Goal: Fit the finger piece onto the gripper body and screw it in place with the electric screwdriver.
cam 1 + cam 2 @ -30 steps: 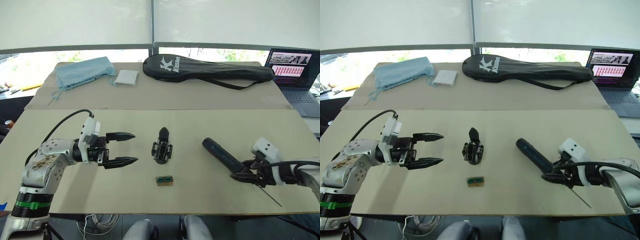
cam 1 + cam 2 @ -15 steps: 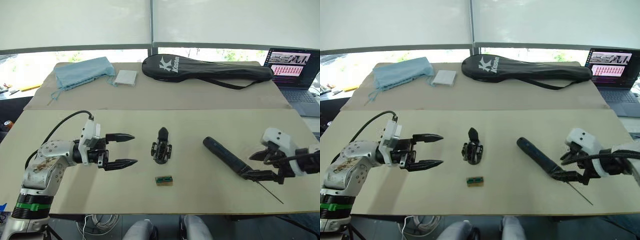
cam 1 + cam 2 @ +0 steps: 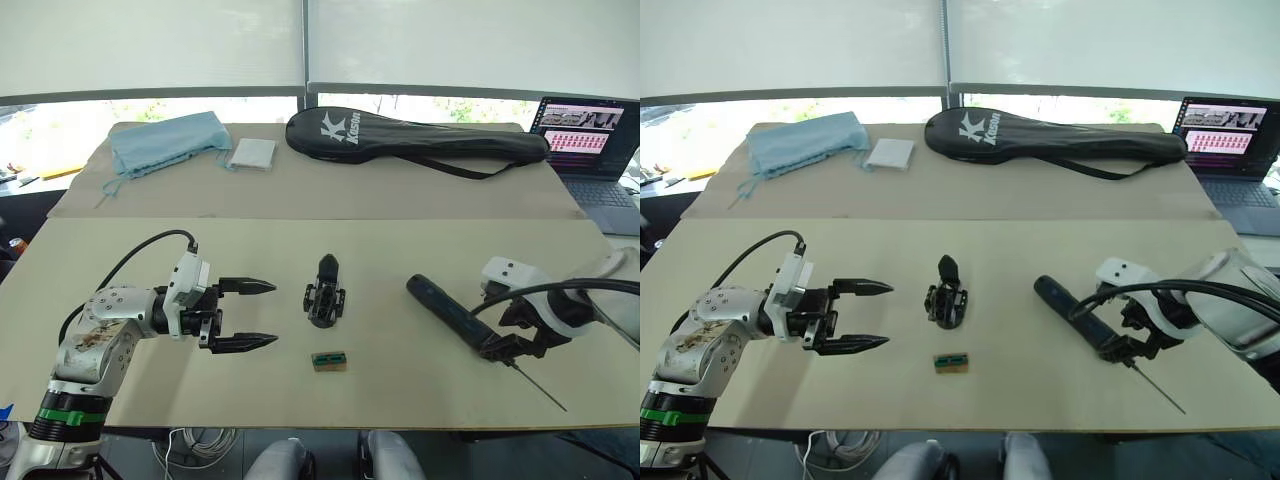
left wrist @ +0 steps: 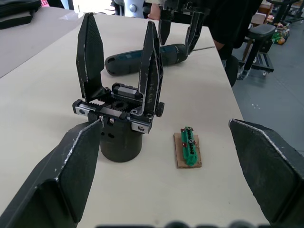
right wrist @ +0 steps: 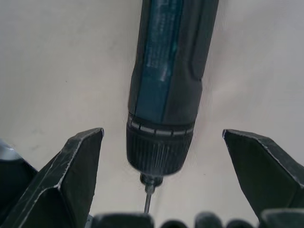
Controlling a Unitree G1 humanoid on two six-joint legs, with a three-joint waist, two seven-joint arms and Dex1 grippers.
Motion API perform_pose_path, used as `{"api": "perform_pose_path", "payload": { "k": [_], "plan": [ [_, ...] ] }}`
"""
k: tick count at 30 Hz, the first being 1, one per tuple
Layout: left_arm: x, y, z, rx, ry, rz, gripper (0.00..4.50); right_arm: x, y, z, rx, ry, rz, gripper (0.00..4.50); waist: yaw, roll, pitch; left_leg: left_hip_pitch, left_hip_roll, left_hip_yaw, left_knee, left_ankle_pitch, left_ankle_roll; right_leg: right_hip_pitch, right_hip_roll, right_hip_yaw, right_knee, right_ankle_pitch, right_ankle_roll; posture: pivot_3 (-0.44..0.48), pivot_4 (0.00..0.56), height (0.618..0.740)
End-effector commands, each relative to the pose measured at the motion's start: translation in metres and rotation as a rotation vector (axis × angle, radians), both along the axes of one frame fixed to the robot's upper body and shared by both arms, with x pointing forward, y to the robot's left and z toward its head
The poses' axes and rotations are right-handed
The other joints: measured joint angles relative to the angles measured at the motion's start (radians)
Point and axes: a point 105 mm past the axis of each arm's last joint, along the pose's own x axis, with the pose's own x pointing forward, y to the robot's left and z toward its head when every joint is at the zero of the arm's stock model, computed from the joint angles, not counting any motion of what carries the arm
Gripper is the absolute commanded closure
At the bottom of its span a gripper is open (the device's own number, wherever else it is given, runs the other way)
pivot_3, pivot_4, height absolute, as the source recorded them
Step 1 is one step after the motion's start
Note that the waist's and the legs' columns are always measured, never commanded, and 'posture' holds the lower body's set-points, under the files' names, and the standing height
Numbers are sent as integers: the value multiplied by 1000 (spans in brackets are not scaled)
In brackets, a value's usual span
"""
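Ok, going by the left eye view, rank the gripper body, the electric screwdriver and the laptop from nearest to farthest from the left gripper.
1. The gripper body, mid-table, just to the right of the open left gripper.
2. The electric screwdriver, lying farther right, with the right gripper at its bit end.
3. The laptop, at the far right corner of the back table.

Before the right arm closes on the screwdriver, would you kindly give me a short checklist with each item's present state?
1. Right gripper jaws open: ok, spread wide.
2. Electric screwdriver centred between them: ok, its collar sits in the gap, untouched.
3. Screwdriver lying flat on the table: ok.
4. Left gripper open and apart from the gripper body: ok.
5. Gripper body upright: ok, standing in the left wrist view.
6. Finger piece already seated on the body: ok.
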Motion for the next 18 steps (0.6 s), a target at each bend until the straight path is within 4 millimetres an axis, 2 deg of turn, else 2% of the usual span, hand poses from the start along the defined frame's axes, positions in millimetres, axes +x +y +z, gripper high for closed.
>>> {"api": "perform_pose_path", "payload": {
  "k": [1,9,18],
  "plan": [
    [-6,0,6,-4,-33,-17,0,7,2,6,-13,-15,-12,54,0,0,0,0,0,0,0,0,0,0,0,0,0,0,0,0,150,740],
    [-11,-3,5,-12,-27,-35,0,7,7,-6,-53,36,22,54,-1,0,0,-1,0,-1,1,0,0,0,0,-1,0,0,0,0,150,740],
    [-11,-7,2,-10,-23,-41,0,16,10,-17,-73,31,12,54,-2,-1,-1,0,0,-1,1,0,0,0,0,-1,1,0,0,0,150,740]
  ]
}}
